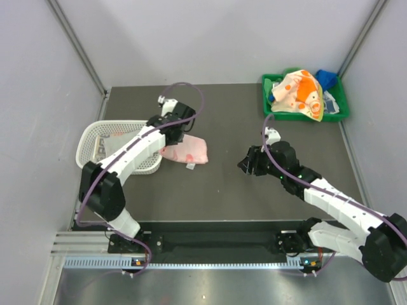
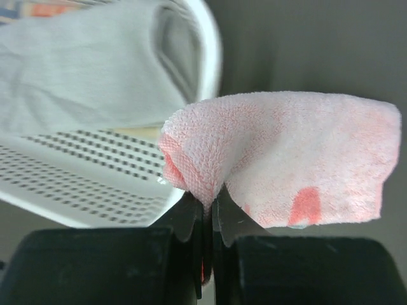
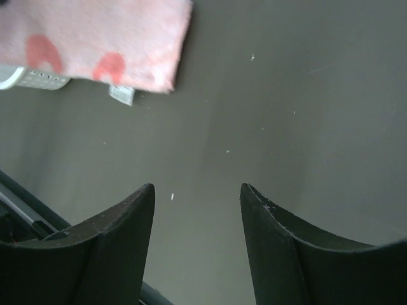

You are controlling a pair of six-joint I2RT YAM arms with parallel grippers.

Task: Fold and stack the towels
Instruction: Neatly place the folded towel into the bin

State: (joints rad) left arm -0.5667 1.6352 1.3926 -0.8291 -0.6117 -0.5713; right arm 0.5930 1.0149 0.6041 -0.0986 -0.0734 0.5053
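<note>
Over the dark table [image 1: 222, 190], left gripper [image 2: 207, 202] pinches pink towel [image 2: 299, 146]; right gripper [image 3: 197, 188] hovers agape.

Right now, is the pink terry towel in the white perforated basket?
Out: pink terry towel is held up by the left gripper beside the basket.

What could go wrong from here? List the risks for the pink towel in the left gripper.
1. The left gripper pinches only a bunched edge of the pink towel; it may slip free when pulled.
2. The towel sits close to the white basket; dragging it could catch the rim.
3. The right gripper hangs open over the table, apart from the towel; a one-handed fold would likely come out skewed.
</note>
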